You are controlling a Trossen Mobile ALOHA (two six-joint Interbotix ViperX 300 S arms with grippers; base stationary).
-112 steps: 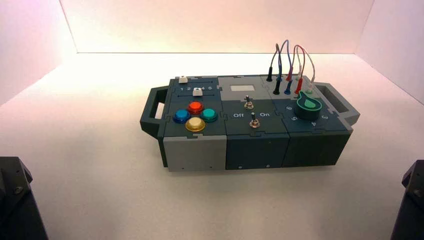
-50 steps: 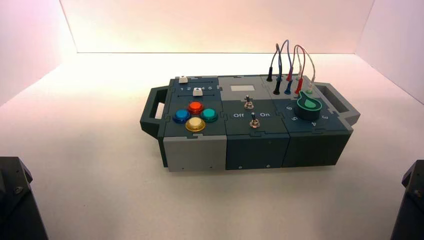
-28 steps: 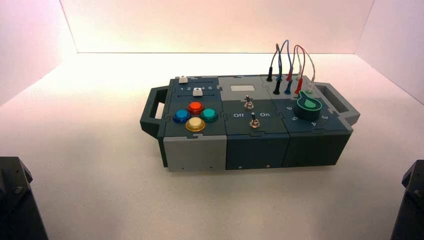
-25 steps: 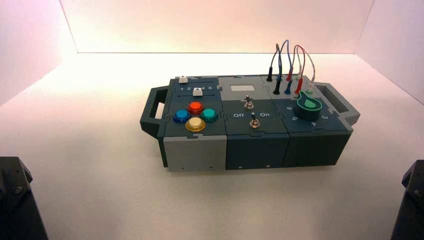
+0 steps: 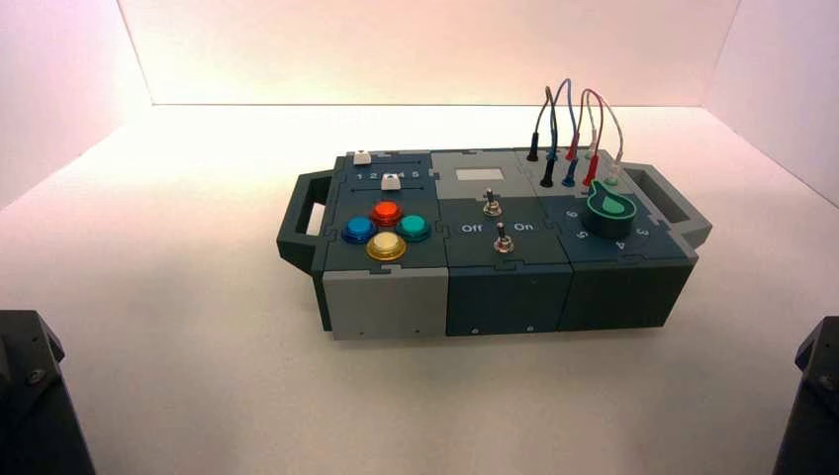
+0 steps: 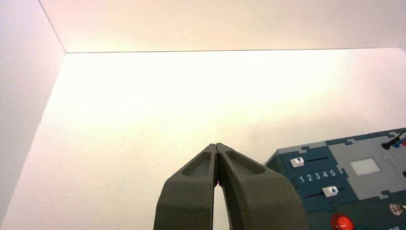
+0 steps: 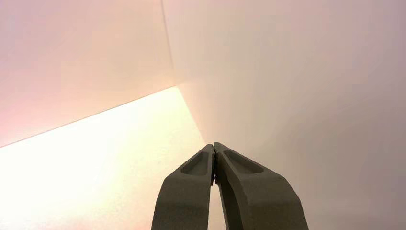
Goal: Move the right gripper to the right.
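My right gripper [image 7: 213,146] is shut and holds nothing; in its wrist view it faces the bare floor and the right wall's corner. In the high view only a narrow black sliver of the right arm [image 5: 817,396] shows at the bottom right edge. My left gripper [image 6: 217,146] is shut and empty, parked at the near left; its arm shows as a black block [image 5: 35,396] at the bottom left. The box [image 5: 495,297] stands in the middle, well ahead of both arms.
The box bears four round buttons [image 5: 386,230], two white sliders [image 6: 297,162], two toggle switches [image 5: 503,237], a green knob [image 5: 611,210] and plugged wires [image 5: 574,139]. White walls close the left, back and right sides.
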